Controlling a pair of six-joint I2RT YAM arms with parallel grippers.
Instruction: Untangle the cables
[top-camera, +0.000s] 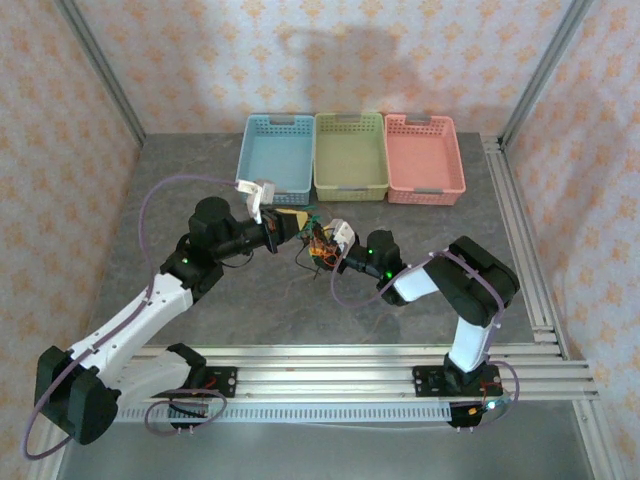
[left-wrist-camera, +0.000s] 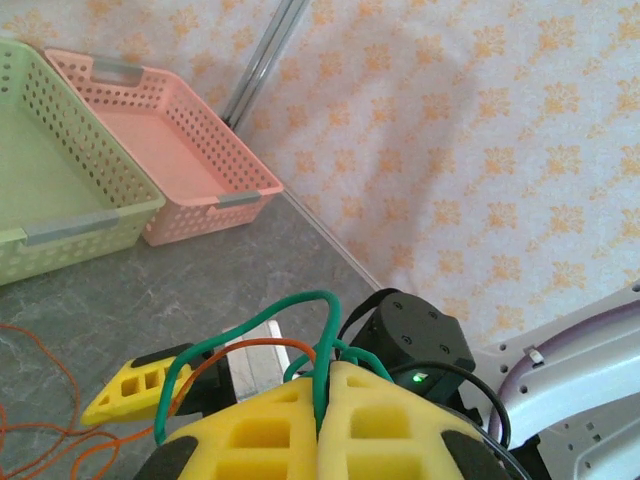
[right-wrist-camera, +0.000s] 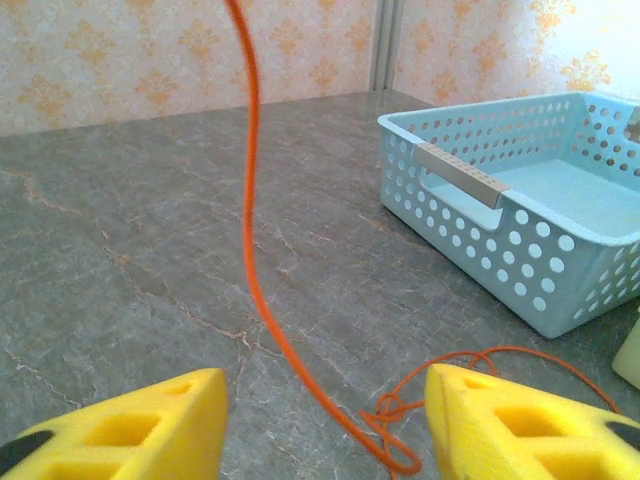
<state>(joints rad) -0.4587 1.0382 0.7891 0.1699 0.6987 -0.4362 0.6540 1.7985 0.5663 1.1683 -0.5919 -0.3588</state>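
The cables (top-camera: 318, 243) form a small red, black and green clump above mid-table, between the two grippers. My left gripper (top-camera: 297, 228) reaches it from the left. Its yellow foam fingers (left-wrist-camera: 270, 430) are shut on a green cable (left-wrist-camera: 336, 310), which loops up out of the seam. An orange cable (left-wrist-camera: 262, 344) and a black cable (left-wrist-camera: 478, 372) run beside it. My right gripper (top-camera: 324, 245) comes in from the right. In the right wrist view, the right gripper (right-wrist-camera: 322, 388) is open, low over the table. An orange cable (right-wrist-camera: 252, 250) hangs down between its fingers, touching neither, and runs on to the right past a small loose tangle.
Three empty baskets stand in a row at the back: blue (top-camera: 275, 157), green (top-camera: 350, 155) and pink (top-camera: 424, 158). The blue basket (right-wrist-camera: 520, 220) is close on the right gripper's right. More orange strands (left-wrist-camera: 40, 430) lie on the grey table. Aluminium rails line the near and right edges.
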